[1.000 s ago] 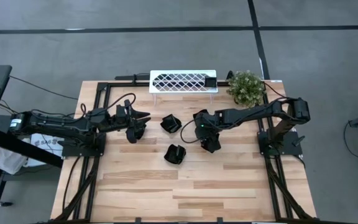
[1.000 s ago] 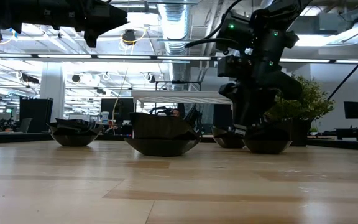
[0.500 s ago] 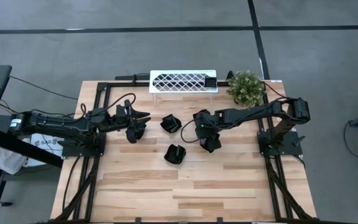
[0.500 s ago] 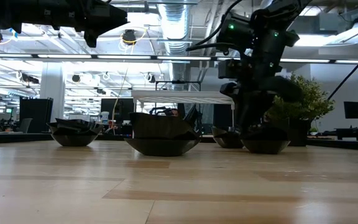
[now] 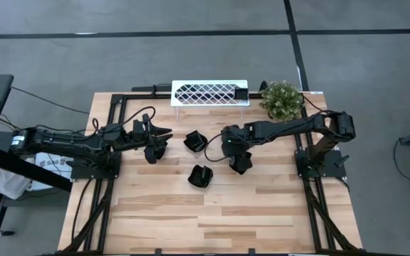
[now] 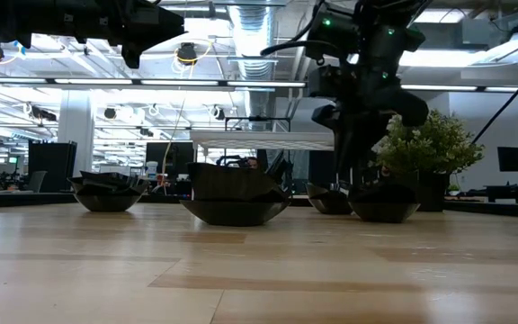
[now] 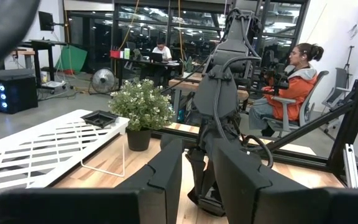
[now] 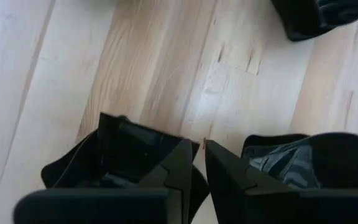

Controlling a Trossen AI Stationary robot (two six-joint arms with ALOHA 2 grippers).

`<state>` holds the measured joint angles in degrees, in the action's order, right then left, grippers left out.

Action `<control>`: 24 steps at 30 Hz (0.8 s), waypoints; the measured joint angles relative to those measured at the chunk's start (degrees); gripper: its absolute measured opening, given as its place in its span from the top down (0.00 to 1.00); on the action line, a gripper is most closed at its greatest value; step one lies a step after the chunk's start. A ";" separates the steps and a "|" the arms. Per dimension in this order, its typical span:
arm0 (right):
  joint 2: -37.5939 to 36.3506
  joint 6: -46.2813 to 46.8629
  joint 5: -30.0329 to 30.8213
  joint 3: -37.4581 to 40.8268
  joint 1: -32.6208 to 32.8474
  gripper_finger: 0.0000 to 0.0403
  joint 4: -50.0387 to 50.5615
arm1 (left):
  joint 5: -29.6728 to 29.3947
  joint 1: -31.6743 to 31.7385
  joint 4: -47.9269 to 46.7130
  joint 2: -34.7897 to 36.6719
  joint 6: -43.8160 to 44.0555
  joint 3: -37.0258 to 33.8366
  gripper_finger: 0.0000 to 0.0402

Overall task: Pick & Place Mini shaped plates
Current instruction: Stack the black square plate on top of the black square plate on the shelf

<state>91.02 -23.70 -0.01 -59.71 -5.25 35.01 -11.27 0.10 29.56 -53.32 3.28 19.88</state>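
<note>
Several glossy black mini plates rest on their bases on the wooden table: one [image 5: 196,141] mid-table, one [image 5: 200,176] nearer the front, and one [image 5: 154,151] below my left gripper. My right gripper [image 5: 237,158] points steeply down between two more, nearly shut and empty above the nearer plate [image 8: 120,155]; the other plate [image 8: 303,162] lies just beyond its far finger. The low view shows the nearer plate [image 6: 385,210] on the table. My left gripper [image 5: 165,135] hovers level and open above the table's left part, holding nothing. My right gripper comes from above, slanting toward the table's left, above the plate. Both fingers stand nearly together above the plates. The plate sits level on the table.
A white lattice rack [image 5: 210,93] stands at the far edge, with a potted plant [image 5: 281,99] to its right. Black frame rails run along the table's left and right sides. Bare wood lies toward the near edge. People sit at desks beyond the table.
My right gripper has risen a little over the plate and its fingers have drawn closer together. The plate below it has stayed on the table.
</note>
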 joint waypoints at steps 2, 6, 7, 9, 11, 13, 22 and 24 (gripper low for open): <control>0.00 1.39 -0.09 -0.02 -0.02 0.89 0.11 | 0.00 0.00 -0.02 0.00 0.00 0.00 0.77; 0.00 2.92 -0.18 0.01 -0.11 0.84 1.01 | 0.00 0.00 -0.02 0.00 -0.01 0.00 0.77; 0.00 3.17 -0.18 0.01 -0.11 0.82 0.88 | 0.00 0.00 -0.02 0.00 0.01 0.00 0.77; 0.00 3.25 -0.16 0.01 -0.14 0.77 0.34 | 0.00 0.00 -0.04 0.00 0.01 0.00 0.77; 0.22 3.25 -0.18 0.01 -0.11 0.71 -0.18 | 0.00 0.00 -0.04 0.00 0.01 0.00 0.77; 1.06 3.23 -0.18 0.01 -0.11 0.66 -0.32 | 0.00 0.00 -0.07 0.00 0.01 0.00 0.77; 4.85 1.44 -0.16 0.09 -0.14 0.52 0.05 | 0.02 -0.02 -0.10 0.01 0.01 0.00 0.77; 4.87 1.28 -0.18 0.07 -0.14 0.51 -0.32 | 0.02 -0.02 -0.13 0.00 0.01 0.00 0.77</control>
<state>95.90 -22.42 -0.19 -59.64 -5.39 34.69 -11.25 0.08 29.43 -53.32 3.29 19.88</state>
